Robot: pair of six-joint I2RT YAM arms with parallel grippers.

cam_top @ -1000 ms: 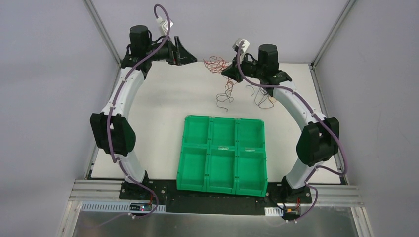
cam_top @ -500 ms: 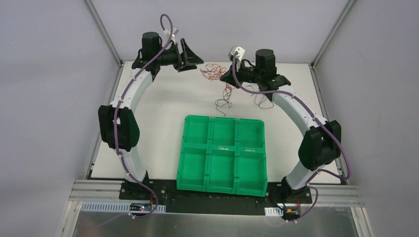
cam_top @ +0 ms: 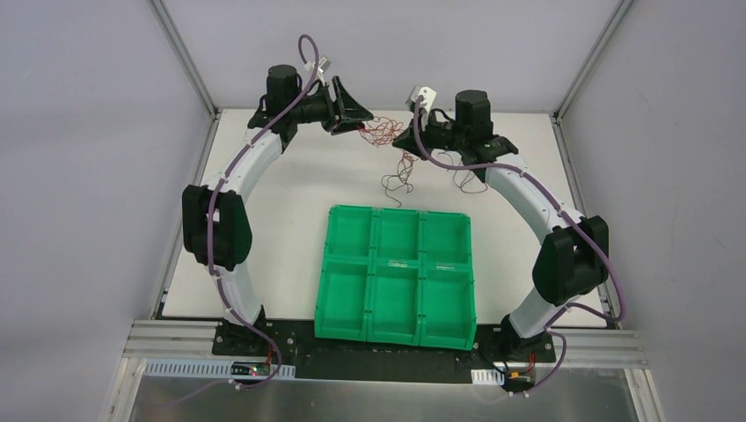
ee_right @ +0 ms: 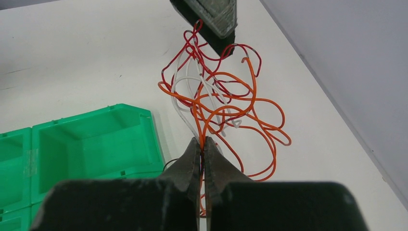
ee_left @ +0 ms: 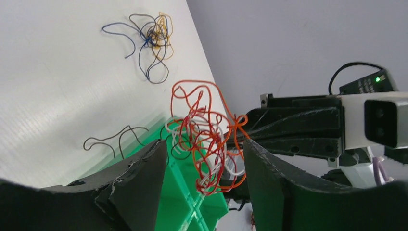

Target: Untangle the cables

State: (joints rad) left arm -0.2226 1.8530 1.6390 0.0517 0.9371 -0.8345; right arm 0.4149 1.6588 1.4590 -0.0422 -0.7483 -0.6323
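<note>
The right gripper [ee_right: 202, 144] is clenched on some orange strands of the cables [ee_right: 211, 99], a red, orange and white tangle that spreads out in the air just beyond its fingertips. The left gripper [ee_left: 204, 149] stands released, and the same tangle sits between its two fingers. Other loose wires [ee_left: 154, 36] lie on the table [ee_left: 48, 72], well beyond the left fingers.

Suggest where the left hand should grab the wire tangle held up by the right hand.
Grip the red loops of the tangle of thin red, orange and white wires at the end farthest from the right hand, which pinches its orange strands. Come from the opposite side, left hand open around them: those loops stick out free, so pulling apart should loosen the knot.
</note>
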